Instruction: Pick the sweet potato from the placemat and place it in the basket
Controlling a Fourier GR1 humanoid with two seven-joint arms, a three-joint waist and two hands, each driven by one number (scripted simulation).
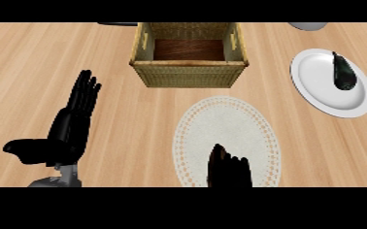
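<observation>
From my station I look steeply down on the wooden counter (57, 58). The woven basket (189, 73) stands at the upper middle, its front wall toward me, and inside I see only its dark brown floor. Below it, a little to the right and apart from it, lies the round pale placemat (237, 126) with a dotted border. The right hand (228, 170) comes in from the lower edge and lies over the near part of the placemat; it is dark, its fingers (217, 154) point up toward the basket and sit close together. I cannot tell whether they are curled round something or only bunched, because the hand is cut by the edge of the view. The sweet potato I do not see anywhere on the open part of the placemat, nor in the basket; it may be under the right hand, but I cannot confirm this. The left hand (72, 121) rests at the left side of the counter, well apart from the basket and the placemat, with fingers straight and pointing up and the thumb spread to the left, holding nothing. At the right edge there is a white plate (315, 87), and on it lies a dark, long, pointed object (344, 73) which I cannot identify. A grey rounded thing (308, 25) shows partly at the top right.
</observation>
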